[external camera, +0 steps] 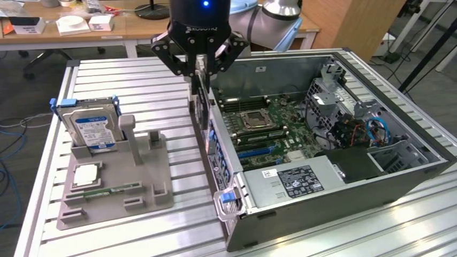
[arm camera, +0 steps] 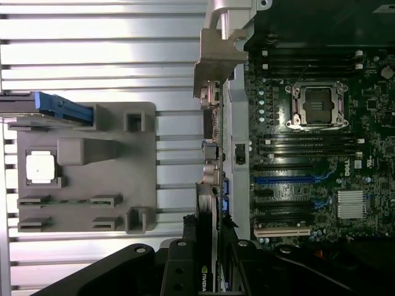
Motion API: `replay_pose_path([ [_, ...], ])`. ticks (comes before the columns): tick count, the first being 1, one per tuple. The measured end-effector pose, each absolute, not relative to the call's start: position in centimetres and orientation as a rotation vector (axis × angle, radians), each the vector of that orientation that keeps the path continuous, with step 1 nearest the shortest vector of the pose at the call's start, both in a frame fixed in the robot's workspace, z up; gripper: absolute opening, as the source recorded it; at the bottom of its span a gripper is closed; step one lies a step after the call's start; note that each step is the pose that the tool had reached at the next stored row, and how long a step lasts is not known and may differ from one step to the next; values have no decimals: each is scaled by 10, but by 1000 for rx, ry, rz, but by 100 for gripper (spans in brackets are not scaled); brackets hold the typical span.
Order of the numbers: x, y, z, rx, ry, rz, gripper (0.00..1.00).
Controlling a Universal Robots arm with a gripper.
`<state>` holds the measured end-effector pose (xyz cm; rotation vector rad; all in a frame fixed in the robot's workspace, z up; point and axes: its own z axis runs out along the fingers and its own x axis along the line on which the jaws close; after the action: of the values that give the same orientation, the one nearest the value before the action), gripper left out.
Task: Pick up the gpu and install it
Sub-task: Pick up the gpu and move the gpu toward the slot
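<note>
1. The gpu (external camera: 203,96) hangs upright and edge-on from the gripper (external camera: 200,63). The gripper's fingers (arm camera: 183,262) are pressed against the card's two broad faces, clamped on its upper edge. In the wrist view the card's silver end bracket (arm camera: 216,61) points away from the gripper (arm camera: 208,265).
2. Directly under the card is the back wall (external camera: 214,155) of the open computer case (external camera: 321,214). The card runs along that wall. It seems to sit just above or slightly outside the wall, but the angle makes this hard to tell.
3. Just past the wall, inside the case, is the motherboard (arm camera: 308,160). It has a bare processor socket (arm camera: 318,105) and blue expansion slots (arm camera: 287,180) lying crosswise to the card.
4. On the other side of the wall, well apart from the card, a grey holder (external camera: 150,187) sits on the slatted table (external camera: 128,80). It holds the hard drive (external camera: 89,126) standing upright, a square chip (external camera: 85,174) and a memory stick (external camera: 111,188).
5. Judging by this, the pick-up is done and the step in hand is carrying the card into the case. The install has not begun, since no slot holds the card.
6. My judgement is that this step calls for keeping the card vertical, clearing the back wall, and lining its lower edge up squarely with one slot, with the bracket at the case's rear opening.
</note>
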<state>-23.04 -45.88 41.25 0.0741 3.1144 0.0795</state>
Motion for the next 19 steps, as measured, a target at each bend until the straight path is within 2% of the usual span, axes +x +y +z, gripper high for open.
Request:
replay_pose_path([
  [19, -200, -459, 412, 74, 3114, 79, 26],
])
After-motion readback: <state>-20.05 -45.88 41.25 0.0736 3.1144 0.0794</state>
